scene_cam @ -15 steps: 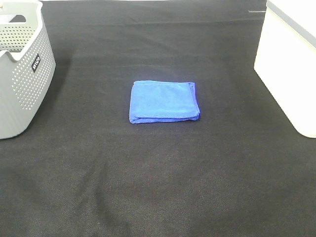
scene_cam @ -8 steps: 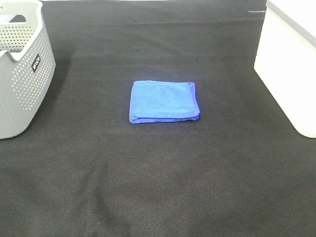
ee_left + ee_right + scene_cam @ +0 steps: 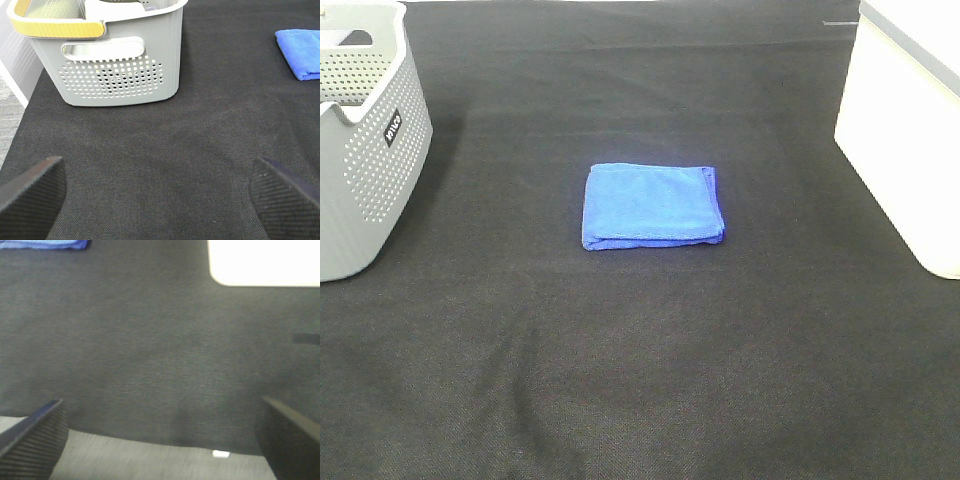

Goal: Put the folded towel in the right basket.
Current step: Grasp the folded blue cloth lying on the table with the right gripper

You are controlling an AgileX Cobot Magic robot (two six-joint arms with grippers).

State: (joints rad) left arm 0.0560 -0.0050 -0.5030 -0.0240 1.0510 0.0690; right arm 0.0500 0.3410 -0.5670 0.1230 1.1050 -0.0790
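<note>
Black cloth table (image 3: pixel 650 370) — grey floor (image 3: pixel 140 460).

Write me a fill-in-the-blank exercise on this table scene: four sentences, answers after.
1. The folded square cloth towel on the black fabric-covered table is ____ in colour.
2. The grey perforated plastic basket stands on the ____ side of the exterior high view.
3. The towel lies ____ that basket and the plain white smooth-walled basket, touching neither.
4. The left end effector and right end effector are both ____, not shut, holding nothing.
Missing words: blue; left; between; open.
</note>
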